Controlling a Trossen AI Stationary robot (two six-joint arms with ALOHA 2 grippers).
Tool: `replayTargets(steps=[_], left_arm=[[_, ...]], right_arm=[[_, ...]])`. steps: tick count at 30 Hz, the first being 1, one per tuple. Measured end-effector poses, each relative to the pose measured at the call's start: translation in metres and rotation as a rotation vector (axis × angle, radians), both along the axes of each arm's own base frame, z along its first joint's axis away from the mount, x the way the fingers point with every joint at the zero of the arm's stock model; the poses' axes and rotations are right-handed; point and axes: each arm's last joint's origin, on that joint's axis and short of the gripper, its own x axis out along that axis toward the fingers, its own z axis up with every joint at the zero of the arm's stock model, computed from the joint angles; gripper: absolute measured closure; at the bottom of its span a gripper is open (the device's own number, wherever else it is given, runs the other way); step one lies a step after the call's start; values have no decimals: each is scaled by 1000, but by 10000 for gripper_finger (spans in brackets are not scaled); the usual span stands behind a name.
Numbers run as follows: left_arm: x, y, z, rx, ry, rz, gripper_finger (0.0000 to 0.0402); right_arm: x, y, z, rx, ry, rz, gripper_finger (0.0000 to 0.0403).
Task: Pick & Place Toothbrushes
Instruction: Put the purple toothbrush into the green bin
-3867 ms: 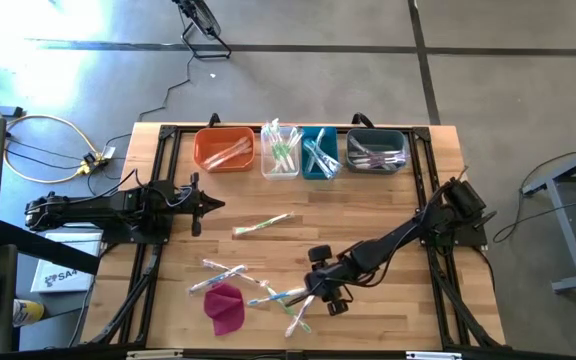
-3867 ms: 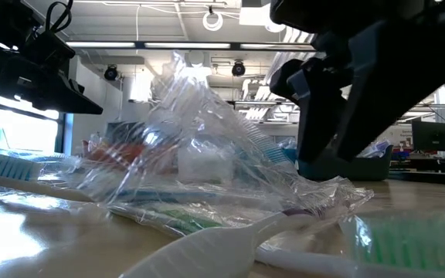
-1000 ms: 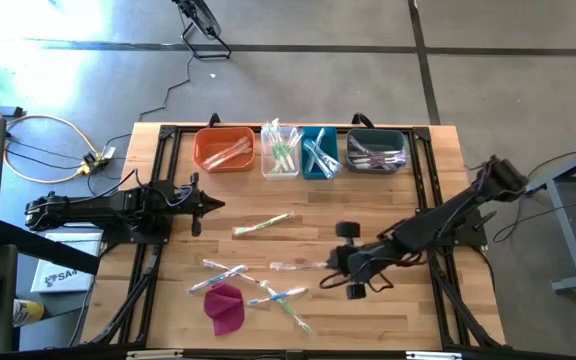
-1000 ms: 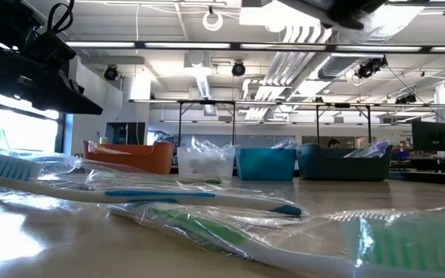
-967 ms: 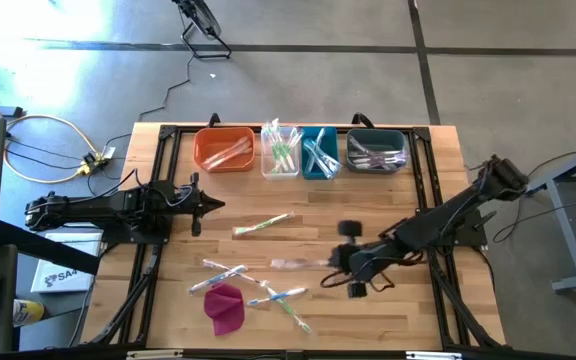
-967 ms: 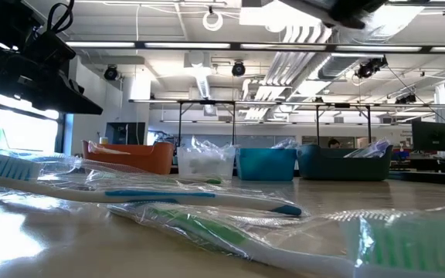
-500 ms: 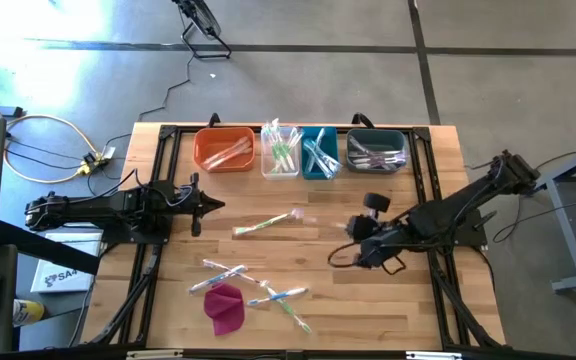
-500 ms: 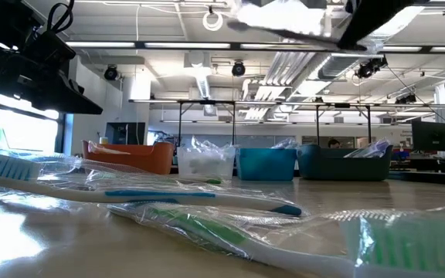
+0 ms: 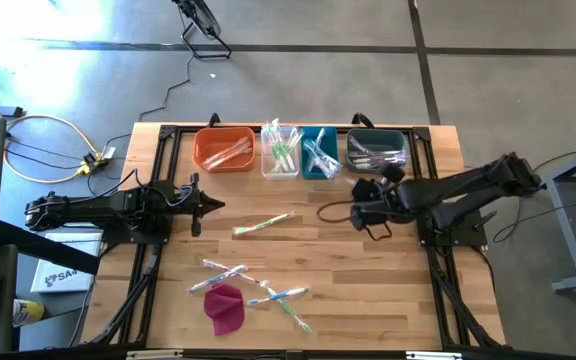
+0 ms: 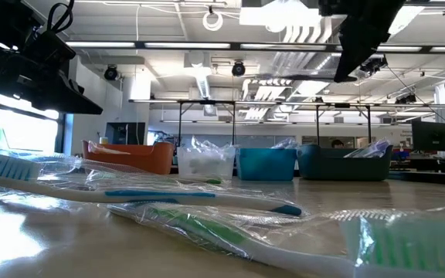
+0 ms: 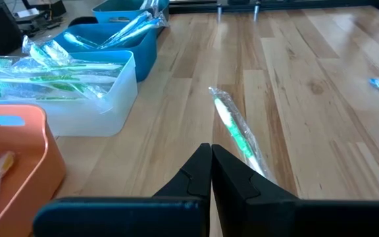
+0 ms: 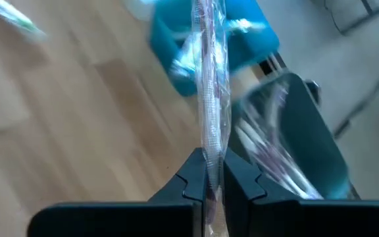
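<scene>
Wrapped pink-handled toothbrush (image 12: 210,99) pinched between the closed fingers of the right gripper (image 9: 353,213), carried above the table (image 9: 368,300) just in front of the dark teal bin (image 9: 376,152); other wrapped toothbrushes (image 9: 263,225) lie loose on the boards; left gripper (image 11: 210,172) idle at the left side, fingers together, holding nothing

Bright, even light w/ glare on the floor (image 9: 28,60) at far left. Low view: ceiling strip lights (image 10: 207,45), near toothbrushes (image 10: 168,193) out of focus. Right wrist view motion-blurred.
</scene>
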Motion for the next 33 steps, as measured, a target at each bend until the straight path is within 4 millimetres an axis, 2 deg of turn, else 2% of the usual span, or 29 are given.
replayTargets(steps=[7, 12, 17, 22, 27, 33], left_arm=[[0, 0, 0, 0, 0, -1, 396], [0, 0, 0, 0, 0, -1, 396], [0, 0, 0, 1, 0, -1, 396], [0, 0, 0, 5, 1, -2, 396], [0, 0, 0, 5, 1, -2, 396], [0, 0, 0, 5, -1, 1, 396]], right_arm=[[-11, -18, 6, -2, 25, -75, 389], [-31, -22, 6, 12, -36, -94, 389], [-59, -25, -14, 38, -104, -154, 389], [-74, -32, -40, 55, -204, -178, 389], [-81, -47, -60, 63, -213, -253, 389], [-72, -69, -65, 161, -185, -264, 389]])
